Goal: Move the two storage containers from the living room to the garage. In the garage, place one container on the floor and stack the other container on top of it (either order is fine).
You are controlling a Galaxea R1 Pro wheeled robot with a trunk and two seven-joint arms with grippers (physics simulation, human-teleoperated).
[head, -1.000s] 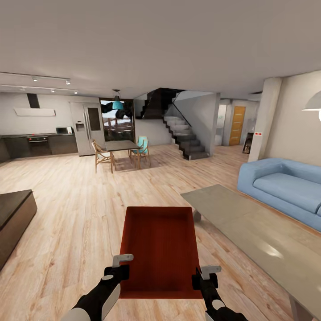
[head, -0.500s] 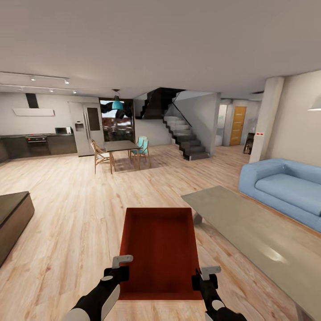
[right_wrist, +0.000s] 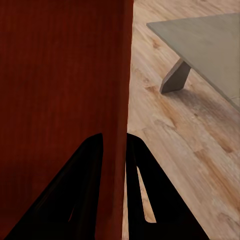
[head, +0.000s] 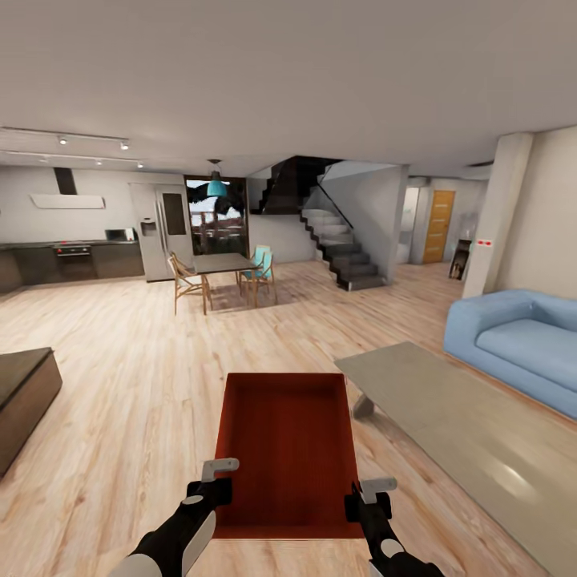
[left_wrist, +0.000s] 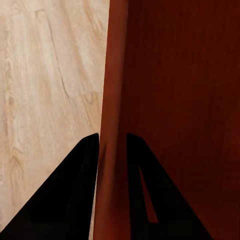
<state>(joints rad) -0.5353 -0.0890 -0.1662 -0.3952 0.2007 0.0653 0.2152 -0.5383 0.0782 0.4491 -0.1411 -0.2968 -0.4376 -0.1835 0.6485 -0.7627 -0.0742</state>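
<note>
Held level over the light wood plank floor (head: 120, 377), the red-orange storage container (head: 287, 449) sits between both arms, and everything else is placed around it. Far to its left stands a dark low cabinet (head: 20, 401). The left gripper (head: 215, 478) is clamped on the container's left wall near the near corner; the left wrist view shows its black fingers (left_wrist: 75, 190) pressed on either side of that thin wall. Beyond the container, well apart, are a dining table (head: 218, 263) with chairs and a dark staircase (head: 340, 252). The right gripper (head: 370, 495) pinches the container's right wall likewise, fingers (right_wrist: 87, 185) straddling it. Just right of the container lies the grey coffee table (head: 465, 425), and past that the blue sofa (head: 521, 340).
</note>
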